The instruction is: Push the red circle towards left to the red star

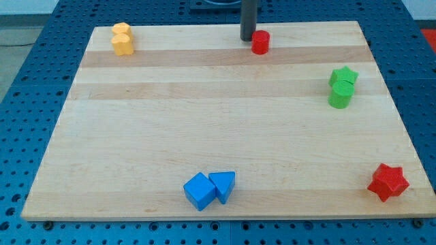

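The red circle (260,42) stands near the board's top edge, a little right of centre. The red star (388,182) lies at the view's bottom right corner of the board, far from the circle. My tip (248,38) comes down from the view's top and rests just left of the red circle, touching or almost touching its left side.
Two yellow blocks (122,39) sit together at the top left. A green star (344,76) and a green circle (340,95) touch each other at the right. A blue cube (199,191) and a blue triangle (223,185) touch at the bottom centre. The wooden board (204,122) lies on a blue perforated table.
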Available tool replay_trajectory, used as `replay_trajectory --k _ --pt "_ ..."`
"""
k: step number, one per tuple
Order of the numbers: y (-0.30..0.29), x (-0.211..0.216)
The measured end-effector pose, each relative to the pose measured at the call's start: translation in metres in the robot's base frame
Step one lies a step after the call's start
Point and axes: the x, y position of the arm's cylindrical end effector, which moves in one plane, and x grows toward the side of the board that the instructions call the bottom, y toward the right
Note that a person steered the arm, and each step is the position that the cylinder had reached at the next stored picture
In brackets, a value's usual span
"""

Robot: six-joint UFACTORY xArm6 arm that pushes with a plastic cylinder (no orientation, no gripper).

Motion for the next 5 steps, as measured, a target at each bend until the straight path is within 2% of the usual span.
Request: replay_trajectory --k 2,5 --pt "0.032 0.010" --pt "0.036 0.077"
